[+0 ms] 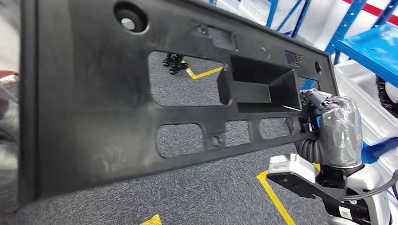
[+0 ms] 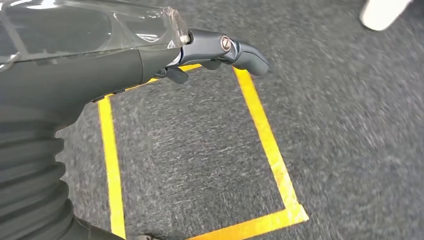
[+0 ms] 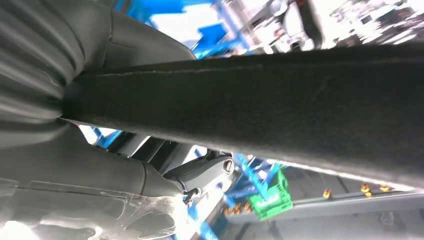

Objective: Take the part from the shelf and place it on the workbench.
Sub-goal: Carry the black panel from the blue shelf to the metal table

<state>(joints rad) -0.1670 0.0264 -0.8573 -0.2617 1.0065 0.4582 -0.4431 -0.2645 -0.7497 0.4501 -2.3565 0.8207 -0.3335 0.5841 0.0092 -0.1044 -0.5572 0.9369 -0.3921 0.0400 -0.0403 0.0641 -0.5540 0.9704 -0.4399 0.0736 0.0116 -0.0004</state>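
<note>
Already the part [image 1: 108, 103] is off the shelf: a big black moulded plastic panel with cut-out windows and a boxy recess, carried up in the air, tilted, across most of the head view, with grey carpet [image 1: 220, 192] and yellow floor tape [image 1: 274, 197] showing through and below it. So I judge the pick done and the carry and the set-down left; no workbench is to be seen. To the far right stands blue shelving [image 1: 371, 44]. The right hand [image 1: 315, 104] grips the panel's right end, fingers in front of its face. The left hand [image 2: 220, 50] hangs over the taped floor, fingers loosely curled, holding nothing. No label or writing is readable on anything.
</note>
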